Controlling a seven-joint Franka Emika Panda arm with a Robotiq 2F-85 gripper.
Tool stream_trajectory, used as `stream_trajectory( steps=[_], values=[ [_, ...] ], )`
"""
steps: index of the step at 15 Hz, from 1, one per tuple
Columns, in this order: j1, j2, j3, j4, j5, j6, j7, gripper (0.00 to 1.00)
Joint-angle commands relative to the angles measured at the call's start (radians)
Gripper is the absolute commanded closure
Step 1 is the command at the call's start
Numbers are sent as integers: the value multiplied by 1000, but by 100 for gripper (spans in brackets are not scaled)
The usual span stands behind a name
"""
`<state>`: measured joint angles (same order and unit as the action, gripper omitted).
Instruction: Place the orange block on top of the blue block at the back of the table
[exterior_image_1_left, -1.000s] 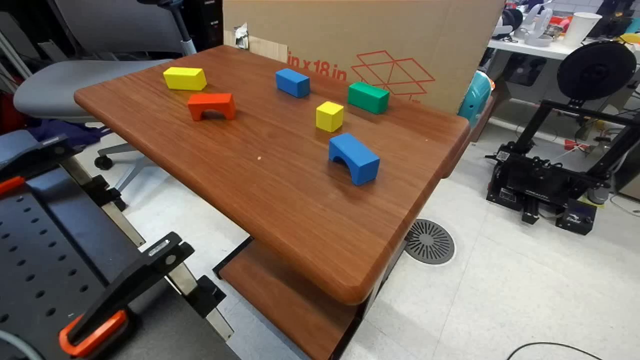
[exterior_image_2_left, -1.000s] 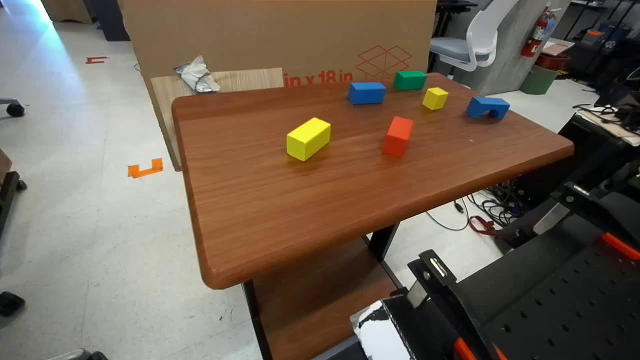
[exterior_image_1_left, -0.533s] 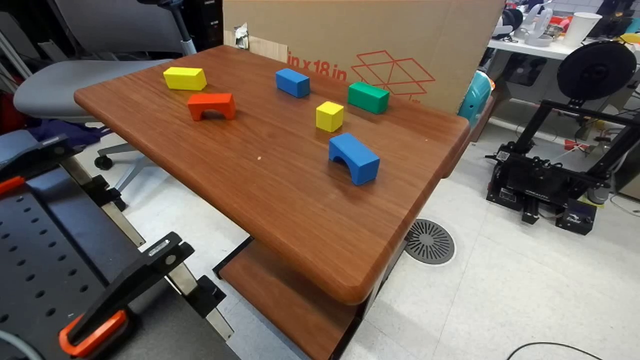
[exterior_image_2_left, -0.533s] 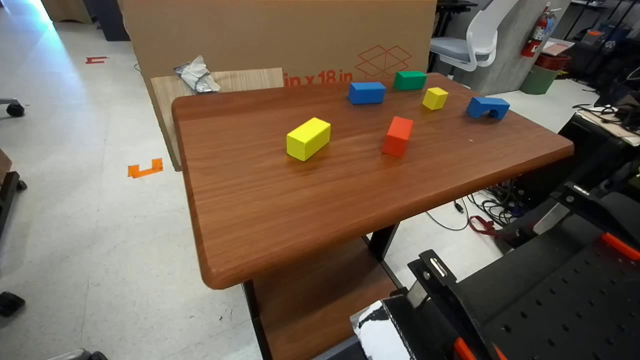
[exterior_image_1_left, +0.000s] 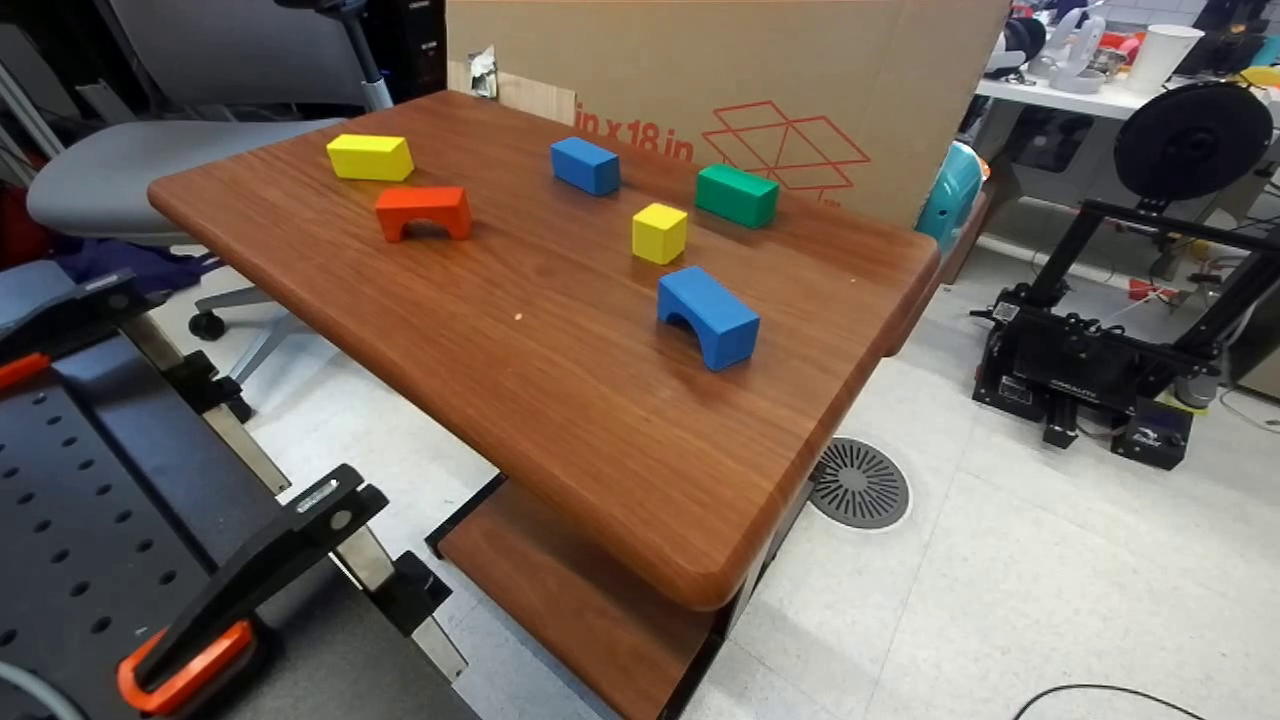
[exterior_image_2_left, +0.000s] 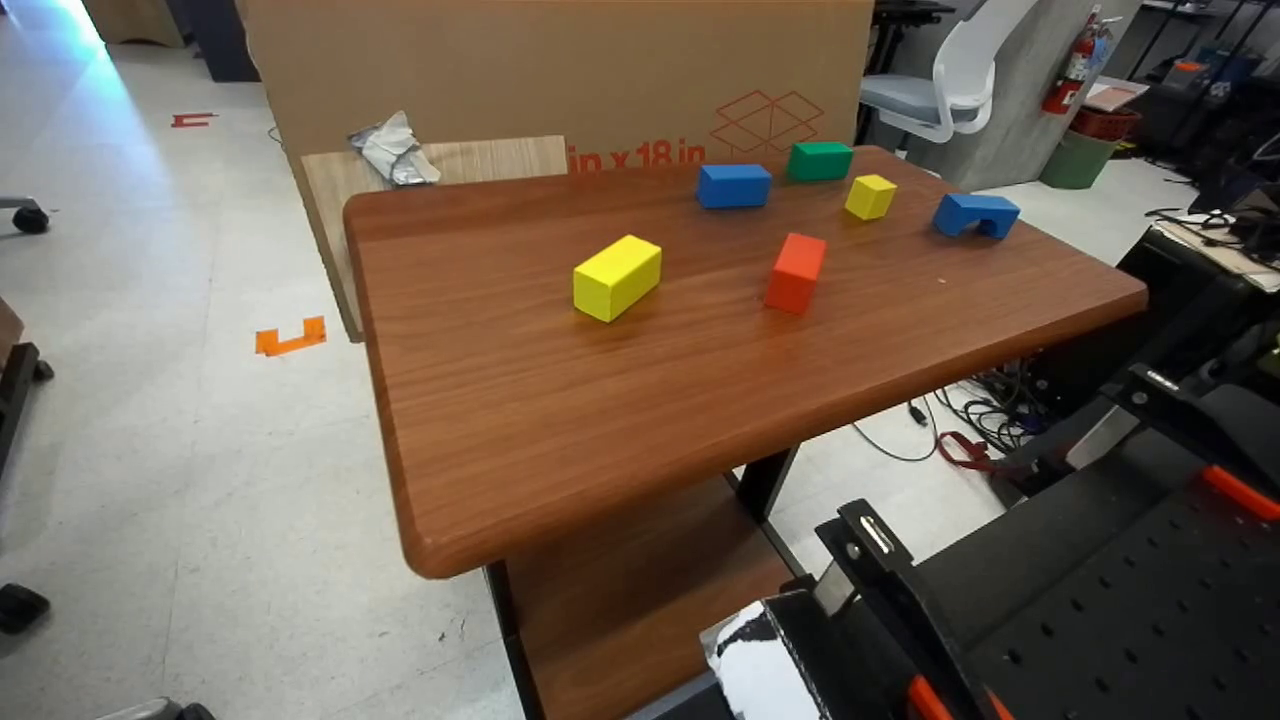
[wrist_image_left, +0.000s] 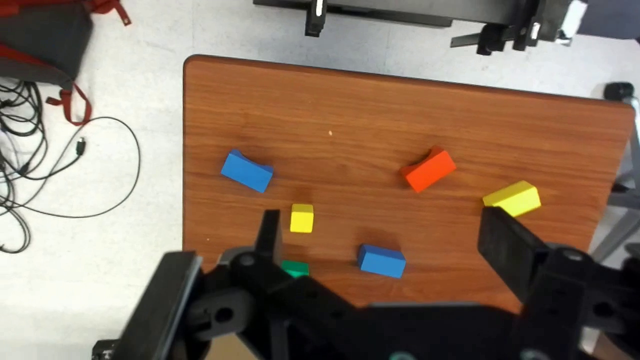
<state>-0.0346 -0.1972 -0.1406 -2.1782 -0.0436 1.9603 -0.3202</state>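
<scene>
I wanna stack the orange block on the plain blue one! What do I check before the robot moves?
1. Is the gripper open? Ok: it stands wide open, holding nothing.
2. Is the orange block standing on its legs? Ok: its arch opens down toward the table.
3. Is there room beside it? Ok: the wrist view shows a gap to the long yellow block.
4. Is the top of the plain blue block bare? Ok: nothing sits on it.
5. Is the gripper at the orange block? Not ok: neither exterior view shows it there.
6. How high is the gripper? Well above the table and the blocks.
</scene>
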Motion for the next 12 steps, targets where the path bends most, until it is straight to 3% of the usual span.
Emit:
stream_trajectory(
  steps=[1, 9, 12],
  values=[
    [13, 104, 66, -33, -98, 132, 39, 0],
    [25, 334, 119, -90, -250, 376, 7, 0],
    [50, 426, 125, -70, -358, 421, 88, 0]
  ],
)
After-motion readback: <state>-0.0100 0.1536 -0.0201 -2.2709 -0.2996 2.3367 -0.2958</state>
